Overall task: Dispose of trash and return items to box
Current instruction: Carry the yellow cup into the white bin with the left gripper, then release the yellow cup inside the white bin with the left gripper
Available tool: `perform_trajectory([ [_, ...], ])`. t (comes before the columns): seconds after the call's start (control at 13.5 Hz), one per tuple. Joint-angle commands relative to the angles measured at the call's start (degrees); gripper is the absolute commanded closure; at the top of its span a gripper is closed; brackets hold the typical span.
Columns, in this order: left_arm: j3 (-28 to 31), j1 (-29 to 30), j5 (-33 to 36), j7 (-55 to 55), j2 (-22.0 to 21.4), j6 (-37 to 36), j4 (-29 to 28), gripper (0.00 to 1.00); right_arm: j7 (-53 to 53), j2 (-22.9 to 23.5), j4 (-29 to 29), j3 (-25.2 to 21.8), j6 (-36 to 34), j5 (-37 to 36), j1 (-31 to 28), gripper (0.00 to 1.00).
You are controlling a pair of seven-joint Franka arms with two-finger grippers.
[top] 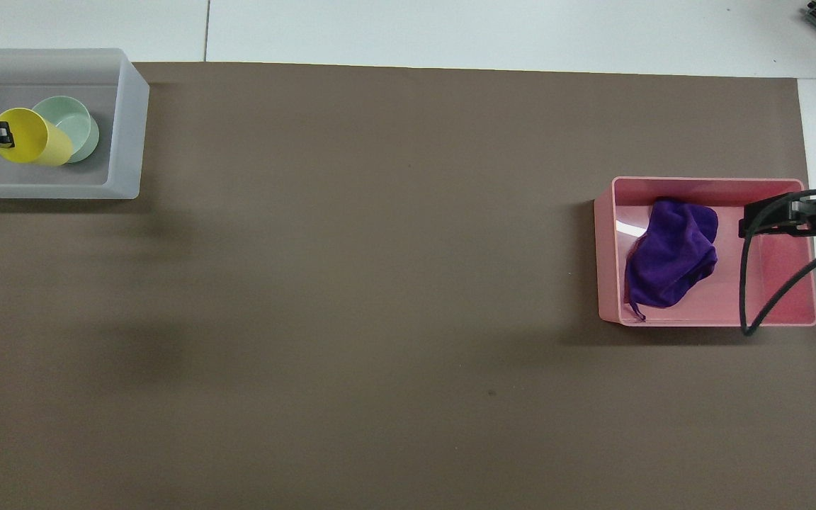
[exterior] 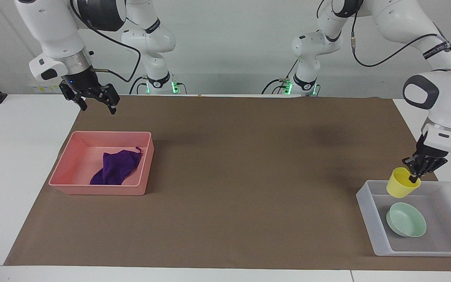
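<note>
Two end effectors, two jobs. The left end effector (exterior: 416, 172) pinches the yellow cup (exterior: 401, 187) by its rim, tilted, over the translucent box (exterior: 366, 203) beside the mint bowl (exterior: 406, 219), likely to lower it in. The right end effector (exterior: 92, 98), fingers spread and empty, hangs above the bench, well clear of the purple cloth (exterior: 116, 167) lying in the pink bin (exterior: 96, 190).

- The cup (exterior: 402, 187) is bright yellow.
- The bowl (exterior: 406, 219) is pale mint green.
- The cloth (exterior: 116, 167) is deep purple.
- The bin (exterior: 65, 172) is pink.
- The tray (exterior: 378, 239) is see-through whitish grey.
- The mat (exterior: 241, 164) is plain brown.
- The table (exterior: 10, 156) is white.
- The arms are white and grey.
</note>
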Motion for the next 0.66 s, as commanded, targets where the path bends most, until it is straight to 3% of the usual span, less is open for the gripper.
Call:
perform_trajectory([
  [0.0, -1.22, 2.58, 0.07, 3.11, 9.39, -2.46, 10.79, 1.0, -0.52, -1.34, -0.54, 0.23, -0.49, -0.95, -0.34, 0.0],
  [0.3, -1.92, 3.81, -0.63, 4.44, 16.27, -0.62, 15.21, 1.0, -3.95, -2.04, -2.4, 0.23, -0.04, -1.21, -1.04, 0.0],
  [0.59, -1.92, 4.52, -3.09, 6.9, 16.28, 1.57, 12.24, 1.0, -3.95, -1.17, -0.64, 0.23, -1.62, -1.04, -1.04, 0.0],
])
